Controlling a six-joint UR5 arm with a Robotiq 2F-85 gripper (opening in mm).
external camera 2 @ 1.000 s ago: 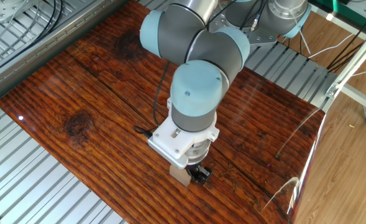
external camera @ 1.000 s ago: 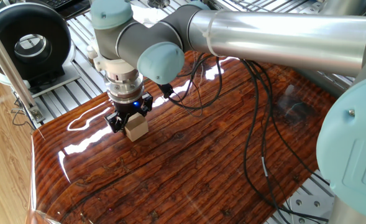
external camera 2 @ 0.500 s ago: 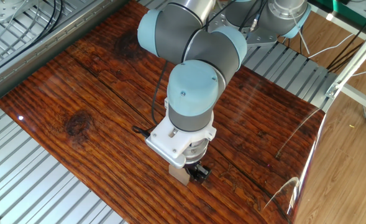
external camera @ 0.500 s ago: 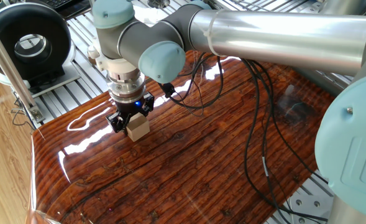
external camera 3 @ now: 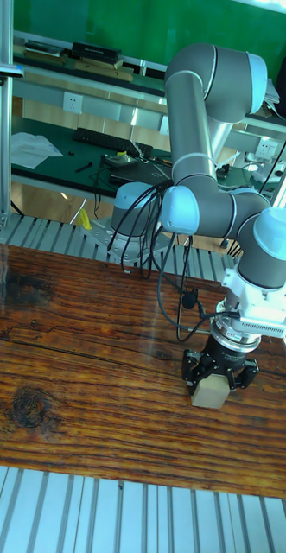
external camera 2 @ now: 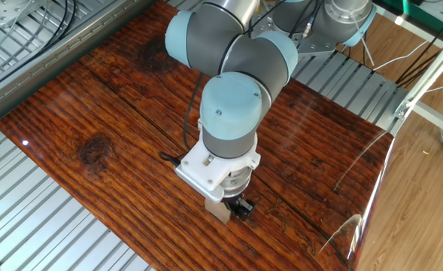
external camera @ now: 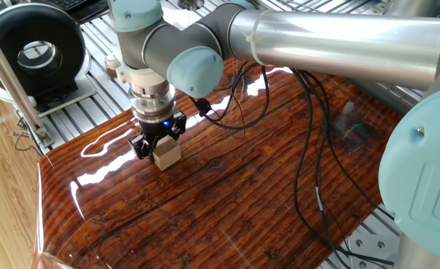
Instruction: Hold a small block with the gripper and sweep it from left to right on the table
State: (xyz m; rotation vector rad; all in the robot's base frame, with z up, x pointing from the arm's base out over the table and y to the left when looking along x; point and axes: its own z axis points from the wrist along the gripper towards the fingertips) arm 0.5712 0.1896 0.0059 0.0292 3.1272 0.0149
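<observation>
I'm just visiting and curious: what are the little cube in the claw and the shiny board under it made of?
The small block looks like plain unfinished wood: pale beige, matte, no shine. The table looks like dark reddish-brown wood with strong grain under a glossy coat, since lights reflect brightly off it; it could be a veneer. The claw looks like black plastic or metal; I cannot tell which.

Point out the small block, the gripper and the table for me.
small block (external camera: 166, 155), one fixed view, its lit front face.
gripper (external camera 3: 219, 377), tall fixed view, midway between the fingertips.
table (external camera 2: 108, 105), the other fixed view, bare wood left of the arm.
</observation>
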